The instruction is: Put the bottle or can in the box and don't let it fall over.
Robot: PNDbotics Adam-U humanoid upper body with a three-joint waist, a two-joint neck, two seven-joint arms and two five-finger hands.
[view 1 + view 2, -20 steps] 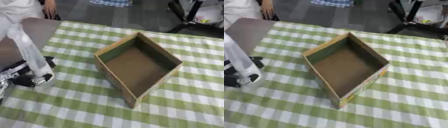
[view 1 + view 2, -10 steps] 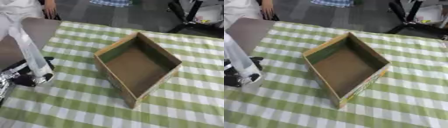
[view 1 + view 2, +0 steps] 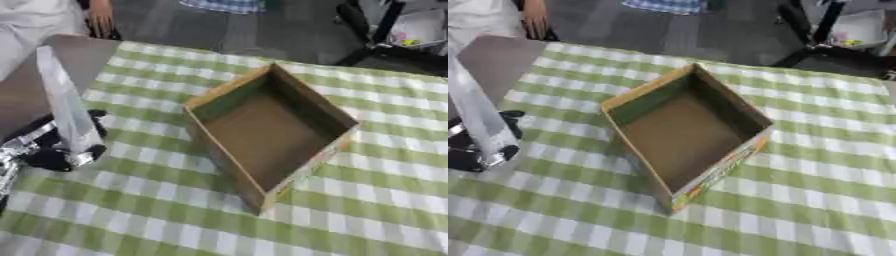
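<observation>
A tall, slim, translucent white bottle [image 3: 66,105] stands upright at the left edge of the table, leaning slightly. My left hand [image 3: 39,152], black with silver parts, is low at the left with its fingers curled round the bottle's base. An open cardboard box [image 3: 262,137] lies in the middle of the checked cloth, turned diagonally, with nothing inside it. The bottle is well left of the box and apart from it. My right hand shows in neither view.
A green-and-white checked cloth [image 3: 367,200] covers the table. A bare brown table corner [image 3: 17,95] shows at the far left. A black chair base [image 3: 385,35] stands on the floor beyond the far edge.
</observation>
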